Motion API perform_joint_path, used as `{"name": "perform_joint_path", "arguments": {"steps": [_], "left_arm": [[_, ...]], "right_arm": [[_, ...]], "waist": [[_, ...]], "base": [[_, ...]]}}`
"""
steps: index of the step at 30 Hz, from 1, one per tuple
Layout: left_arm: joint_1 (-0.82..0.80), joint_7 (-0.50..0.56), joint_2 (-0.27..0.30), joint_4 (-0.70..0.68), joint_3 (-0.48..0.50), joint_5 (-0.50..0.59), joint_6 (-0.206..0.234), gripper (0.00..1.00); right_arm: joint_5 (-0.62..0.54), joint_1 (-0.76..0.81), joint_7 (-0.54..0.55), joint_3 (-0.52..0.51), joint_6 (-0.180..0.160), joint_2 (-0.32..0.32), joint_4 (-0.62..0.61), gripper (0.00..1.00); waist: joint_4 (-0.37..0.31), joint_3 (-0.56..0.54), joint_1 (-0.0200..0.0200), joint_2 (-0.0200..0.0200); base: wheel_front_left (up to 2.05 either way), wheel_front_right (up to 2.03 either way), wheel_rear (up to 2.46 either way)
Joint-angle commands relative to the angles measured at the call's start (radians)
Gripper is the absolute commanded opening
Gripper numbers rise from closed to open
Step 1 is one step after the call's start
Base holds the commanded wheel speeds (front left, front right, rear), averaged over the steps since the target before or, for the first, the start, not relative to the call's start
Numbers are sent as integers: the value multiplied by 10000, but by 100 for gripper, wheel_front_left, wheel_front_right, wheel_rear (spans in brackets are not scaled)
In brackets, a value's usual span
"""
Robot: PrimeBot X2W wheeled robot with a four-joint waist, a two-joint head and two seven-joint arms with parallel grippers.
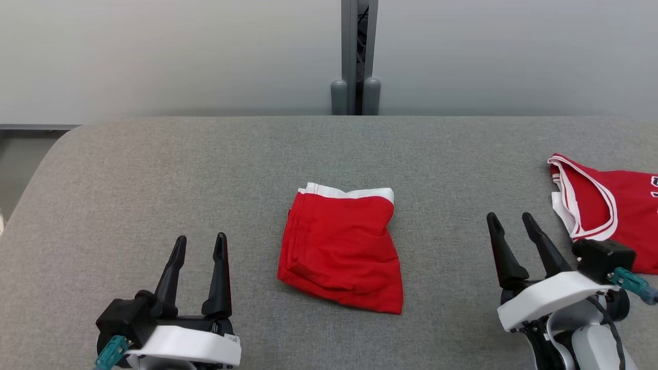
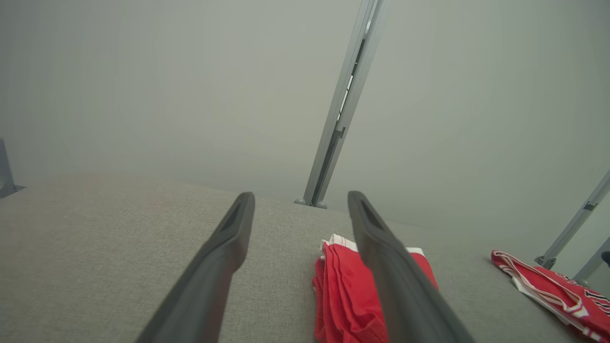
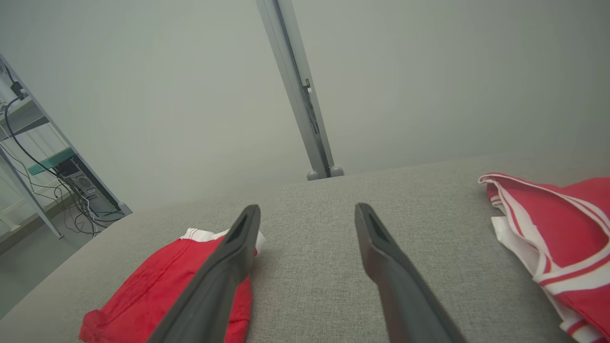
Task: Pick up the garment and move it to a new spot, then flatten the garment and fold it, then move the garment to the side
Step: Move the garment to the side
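A red garment with a white band along its far edge lies folded in a compact pad at the middle of the grey fabric table. My left gripper stands open to its left, fingers empty and off the cloth. To the garment's right my right gripper is open too, holding nothing. The left wrist view looks past the left gripper at the garment, partly behind one finger. In the right wrist view the garment lies left of the right gripper.
A red jersey with white trim lies spread at the table's right edge, close beside my right wrist; it appears as the jersey and the jersey in the wrist views. A grey post stands behind the table.
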Motion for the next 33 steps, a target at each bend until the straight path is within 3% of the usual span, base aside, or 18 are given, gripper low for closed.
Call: {"name": "perform_joint_path", "arguments": {"steps": [1, 10, 15, 25, 33], "left_arm": [[-201, -29, 35, 19, -38, 46, -60, 100], [-630, -29, 33, 299, -460, 98, -127, 100], [-924, -29, 40, 496, -838, 224, -127, 100], [-1166, -29, 33, 683, -1186, 126, -1, 100], [-1295, -29, 33, 597, -1218, 72, 28, 100]], "right_arm": [[355, 121, 457, 137, 5, -18, -177, 100], [2672, -261, 3285, 797, 5, -46, 11, 100], [3382, -732, 4300, 1082, 5, -494, 344, 100], [4194, -1445, 4581, 1332, 7, -1000, 1088, 100], [4717, -1879, 4327, 1705, 7, -1016, 1600, 100]], "waist": [[71, 99, 0, 0], [666, 793, 0, 0], [1168, 1252, 0, 0], [2234, 1938, 0, 0], [2807, 2193, 0, 0]], "base": [[0, 0, 0], [0, 0, 0], [0, 0, 0], [0, 0, 0], [0, 0, 0]]}}
